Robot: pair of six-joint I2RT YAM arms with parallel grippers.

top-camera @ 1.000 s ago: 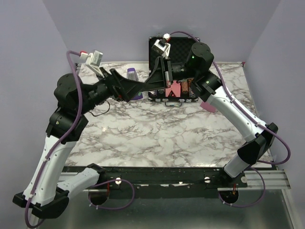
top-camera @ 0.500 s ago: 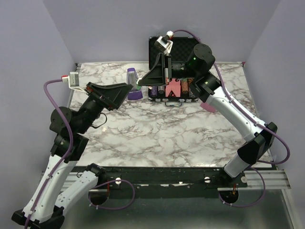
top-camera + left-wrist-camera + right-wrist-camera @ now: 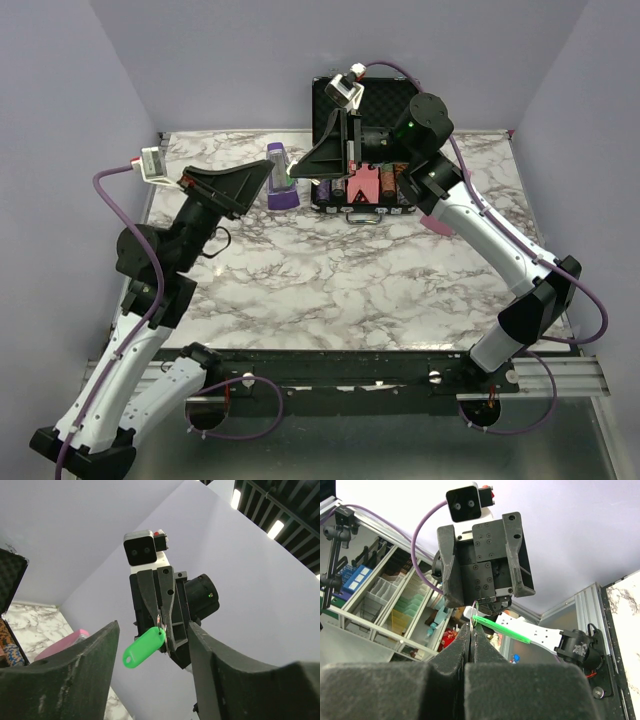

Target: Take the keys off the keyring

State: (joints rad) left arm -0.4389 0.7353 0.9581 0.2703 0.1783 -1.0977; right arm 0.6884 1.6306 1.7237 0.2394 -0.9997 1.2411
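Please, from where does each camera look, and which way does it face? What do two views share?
Top external: above and behind the robot, facing down on the marble table; the left arm and right arm show.
Left wrist: facing the shut right hand holding the keyring; own fingers frame it.
Right wrist: facing back at the open left hand; own fingers below.
Shared: both wrist views show the green keyring.

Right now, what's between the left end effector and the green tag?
Nothing: the left wrist view shows only open air between the left end effector and the bright green oval plastic tag.
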